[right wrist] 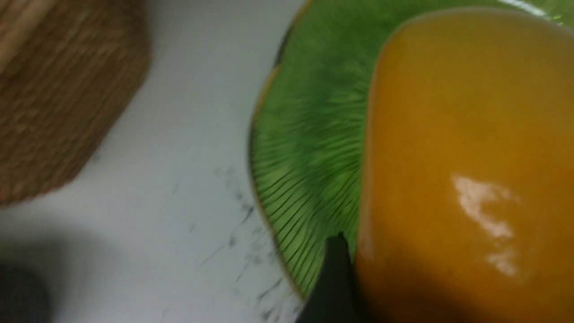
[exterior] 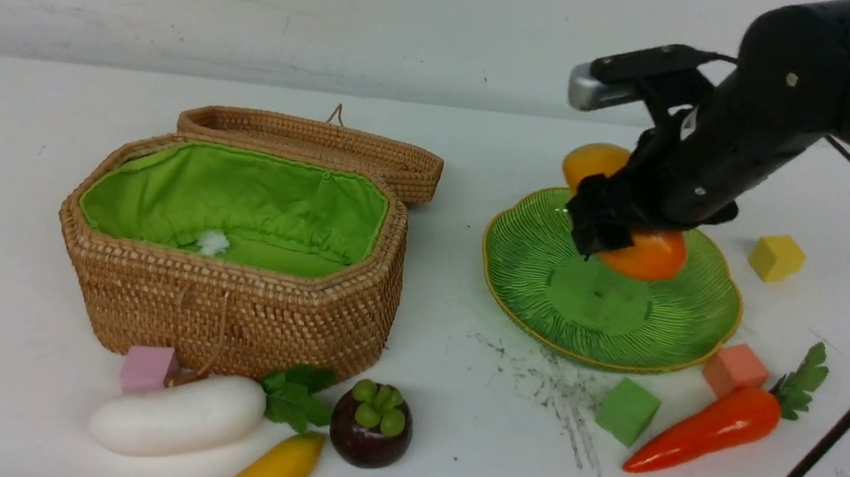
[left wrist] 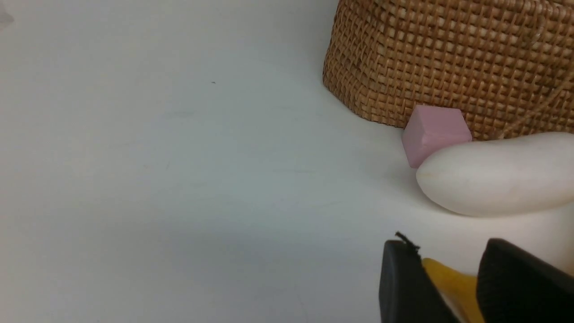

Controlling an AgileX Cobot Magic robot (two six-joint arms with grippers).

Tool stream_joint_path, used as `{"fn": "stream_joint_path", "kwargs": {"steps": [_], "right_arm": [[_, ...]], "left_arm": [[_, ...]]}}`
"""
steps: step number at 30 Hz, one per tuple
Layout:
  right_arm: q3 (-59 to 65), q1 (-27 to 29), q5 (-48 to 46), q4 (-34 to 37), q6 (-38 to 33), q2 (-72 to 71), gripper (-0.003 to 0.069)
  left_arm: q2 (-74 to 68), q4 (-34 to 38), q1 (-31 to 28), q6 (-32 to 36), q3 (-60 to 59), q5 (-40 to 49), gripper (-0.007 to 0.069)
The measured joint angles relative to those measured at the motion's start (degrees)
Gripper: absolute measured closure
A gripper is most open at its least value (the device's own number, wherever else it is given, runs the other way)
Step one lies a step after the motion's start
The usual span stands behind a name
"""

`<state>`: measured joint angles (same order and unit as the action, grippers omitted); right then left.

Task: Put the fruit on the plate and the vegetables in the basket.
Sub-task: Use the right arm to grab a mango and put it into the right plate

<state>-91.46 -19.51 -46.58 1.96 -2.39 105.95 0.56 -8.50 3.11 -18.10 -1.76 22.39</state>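
At the front of the bench (exterior: 449, 462), the banana (exterior: 274, 469) is laid slantwise, its long axis running from near-left to far-right. It is set just beside the white radish (exterior: 177, 414) and the mangosteen (exterior: 371, 425). The left fingers (left wrist: 403, 287) are shown only in the left wrist view. They are set a moderate gap apart, and yellow banana is seen in that gap. Whether it is pinched or merely framed cannot be told.

Further right, the carrot (exterior: 709, 430) is laid with its leaves pointing away and rightward, on the right arm's side. In the middle ground the basket (exterior: 227, 313) is stood open with its lid thrown back, and both vegetables are outside it.

Beyond it, the plate (exterior: 531, 281) is reached by the right arm alone. An orange fruit (exterior: 652, 256) is placed directly between the right fingers (right wrist: 334, 278), raised over the far half of the plate, well clear of its surface. The fingers are spread wide about it, and one is laid against its side in the right wrist view. The fruit is still gripped.

The coming move is judged to turn on this: with the fruit over the plate, a lowering, a release and a straight upward retreat are needed, so that the fruit is not dragged off. Farthest away, the yellower end of the same fruit (exterior: 595, 164) is seen past the right fingers.
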Motion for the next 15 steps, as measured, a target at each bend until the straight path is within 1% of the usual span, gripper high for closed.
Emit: {"fn": "stream_joint_path", "kwargs": {"steps": [3,5,10,15], "right_arm": [[-0.07,3.36,3.28,0.23,4.52,4.04,0.0077],[-0.07,5.08,4.22,1.25,6.19,7.50,0.0077],[-0.07,7.21,5.16,4.83,6.78,14.04,0.0077],[-0.07,7.36,5.51,5.81,6.97,15.50,0.0076]], "left_arm": [[0.00,0.00,0.00,0.00,0.00,0.00,0.0386],[0.00,0.00,0.00,0.00,0.00,0.00,0.0386],[0.00,0.00,0.00,0.00,0.00,0.00,0.0386],[0.00,0.00,0.00,0.00,0.00,0.00,0.0386]]}}
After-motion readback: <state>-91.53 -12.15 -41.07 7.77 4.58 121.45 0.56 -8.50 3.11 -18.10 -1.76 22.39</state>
